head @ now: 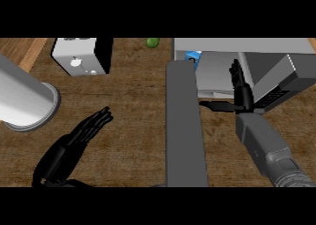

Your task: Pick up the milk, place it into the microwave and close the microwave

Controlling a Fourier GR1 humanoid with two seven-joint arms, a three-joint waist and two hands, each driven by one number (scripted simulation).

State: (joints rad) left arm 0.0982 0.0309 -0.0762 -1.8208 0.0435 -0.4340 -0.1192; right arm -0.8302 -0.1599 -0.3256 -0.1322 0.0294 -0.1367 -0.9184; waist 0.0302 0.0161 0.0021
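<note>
Two hands of mine show over the wooden counter [127, 132]: my left hand [72, 145] hangs with straight fingers, holding nothing. My right hand [241, 94], fingers straight and thumb spread, reaches at the open microwave [251, 52], beside its door [185, 123]. Inside sits the milk [192, 57], partly hidden.

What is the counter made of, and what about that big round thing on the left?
The counter looks like wood with a dull finish: brown with streaky grain lines. The big cylinder looks like smooth metal or plastic, hard to say which: plain light grey with a soft sheen and a flared rim.
</note>
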